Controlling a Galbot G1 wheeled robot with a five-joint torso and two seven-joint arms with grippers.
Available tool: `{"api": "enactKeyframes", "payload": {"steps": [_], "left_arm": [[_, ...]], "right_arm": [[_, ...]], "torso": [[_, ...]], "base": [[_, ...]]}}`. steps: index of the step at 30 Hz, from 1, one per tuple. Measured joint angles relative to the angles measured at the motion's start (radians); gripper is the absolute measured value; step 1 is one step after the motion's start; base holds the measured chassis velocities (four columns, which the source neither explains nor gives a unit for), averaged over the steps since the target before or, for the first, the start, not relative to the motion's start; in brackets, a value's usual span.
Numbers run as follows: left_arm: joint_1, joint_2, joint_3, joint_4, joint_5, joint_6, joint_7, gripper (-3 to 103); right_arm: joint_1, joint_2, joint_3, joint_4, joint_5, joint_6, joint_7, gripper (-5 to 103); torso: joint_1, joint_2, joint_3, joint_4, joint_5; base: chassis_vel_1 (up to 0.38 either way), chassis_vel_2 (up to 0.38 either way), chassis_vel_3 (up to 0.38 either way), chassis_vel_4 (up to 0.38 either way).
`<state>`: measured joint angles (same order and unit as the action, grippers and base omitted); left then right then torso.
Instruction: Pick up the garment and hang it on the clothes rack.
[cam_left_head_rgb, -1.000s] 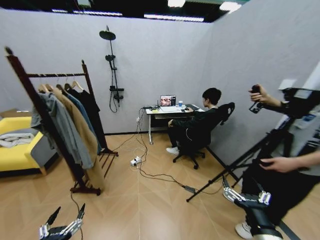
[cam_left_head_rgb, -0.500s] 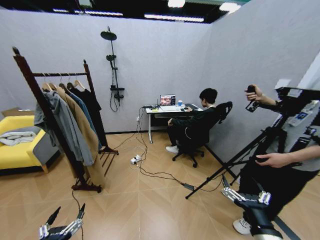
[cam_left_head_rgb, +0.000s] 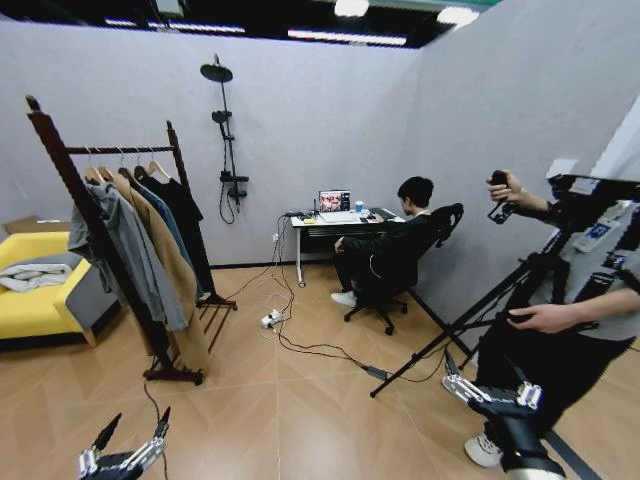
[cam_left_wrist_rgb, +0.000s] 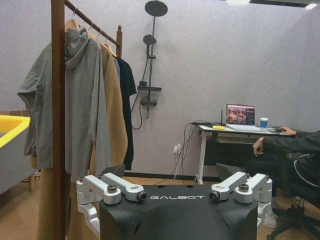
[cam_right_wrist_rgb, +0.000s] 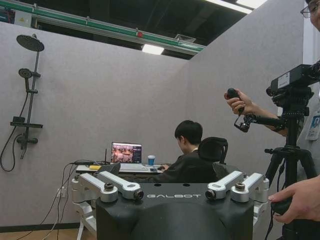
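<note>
Both hands open, empty, low before robot: left hand (cam_left_head_rgb: 128, 440), right hand (cam_left_head_rgb: 487, 385). Clothes rack (cam_left_head_rgb: 95, 230) left of left hand. Z-print garment not identifiable. Risk: grabbing wrong garment.

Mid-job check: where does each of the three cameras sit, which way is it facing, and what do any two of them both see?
Head: high on the robot, looking forward and down across the floor; rack on the left, desk ahead, left gripper and right gripper low at the bottom edge, both open.
Left wrist: behind the left gripper, facing the rack, shower and desk.
Right wrist: behind the right gripper, facing the desk and tripod.
Shared: both wrist views see the laptop, cup and shower.
</note>
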<state>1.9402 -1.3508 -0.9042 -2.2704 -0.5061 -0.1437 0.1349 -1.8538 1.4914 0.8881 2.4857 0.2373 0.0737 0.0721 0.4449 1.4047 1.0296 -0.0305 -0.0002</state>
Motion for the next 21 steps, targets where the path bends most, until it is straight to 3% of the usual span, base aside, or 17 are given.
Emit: {"api": "enactKeyframes", "payload": {"steps": [11, 21], "left_arm": [[0.0, 0.0, 0.0, 0.0, 0.0, 0.0, 0.0, 100], [0.0, 0.0, 0.0, 0.0, 0.0, 0.0, 0.0, 100]], "right_arm": [[0.0, 0.0, 0.0, 0.0, 0.0, 0.0, 0.0, 100], [0.0, 0.0, 0.0, 0.0, 0.0, 0.0, 0.0, 100]], "torso": [[-0.001, 0.001, -0.001, 0.0, 0.0004], [0.001, 0.0, 0.0, -0.0002, -0.0001]], "base": [[0.115, -0.198, -0.1, 0.191], [-0.003, 0.005, 0.002, -0.016]]}}
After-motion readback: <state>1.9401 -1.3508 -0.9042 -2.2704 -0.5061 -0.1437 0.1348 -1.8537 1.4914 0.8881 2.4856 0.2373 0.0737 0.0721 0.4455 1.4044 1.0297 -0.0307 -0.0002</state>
